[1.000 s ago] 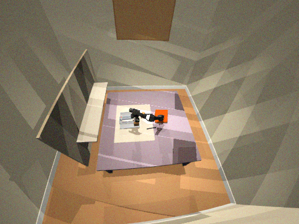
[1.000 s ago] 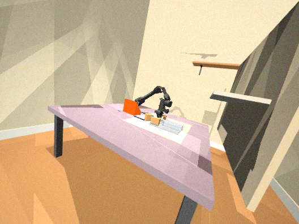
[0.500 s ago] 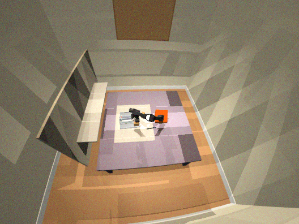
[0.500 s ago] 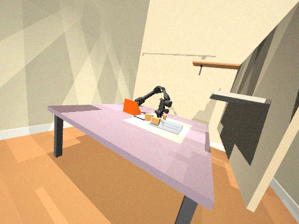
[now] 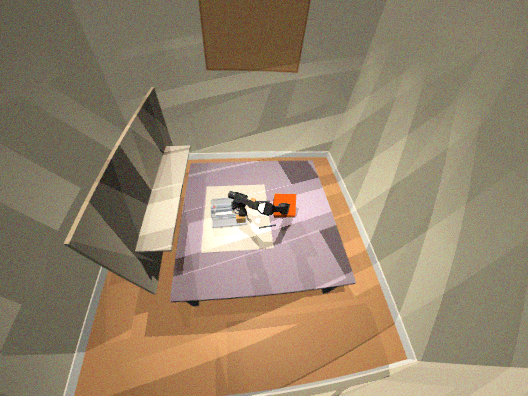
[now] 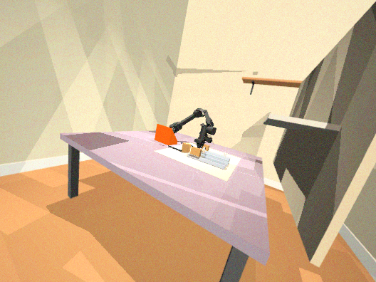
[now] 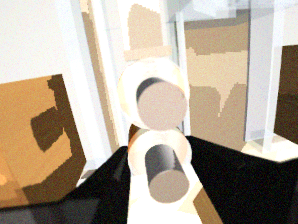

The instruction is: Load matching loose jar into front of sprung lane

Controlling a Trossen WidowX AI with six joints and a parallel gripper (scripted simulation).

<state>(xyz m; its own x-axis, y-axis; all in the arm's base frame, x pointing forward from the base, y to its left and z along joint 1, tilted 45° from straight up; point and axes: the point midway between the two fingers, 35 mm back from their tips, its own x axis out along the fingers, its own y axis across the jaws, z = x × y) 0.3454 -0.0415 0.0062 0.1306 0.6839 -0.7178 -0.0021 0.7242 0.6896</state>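
My gripper (image 7: 156, 146) (image 5: 241, 212) (image 6: 199, 146) points down at the front of the clear rack (image 5: 218, 221) (image 6: 216, 162). In the wrist view its black fingers are shut on a round, pale jar with a grey knob (image 7: 169, 186). A matching jar with a grey knob (image 7: 162, 106) is directly beyond the held one, in line with it and seemingly touching. The pale pusher plate (image 7: 148, 52) is just behind that far jar, between the lane walls. The held jar's base and the low front stop are hidden, so its contact with the lane floor cannot be told.
An orange-brown block (image 7: 30, 130) (image 6: 195, 152) is at the left in the wrist view. Another brown block (image 6: 186, 147) is near the rack front. A clear divider (image 7: 261, 75) rises to the right. An orange panel (image 5: 285, 199) (image 6: 165, 135) stands by the arm's base.
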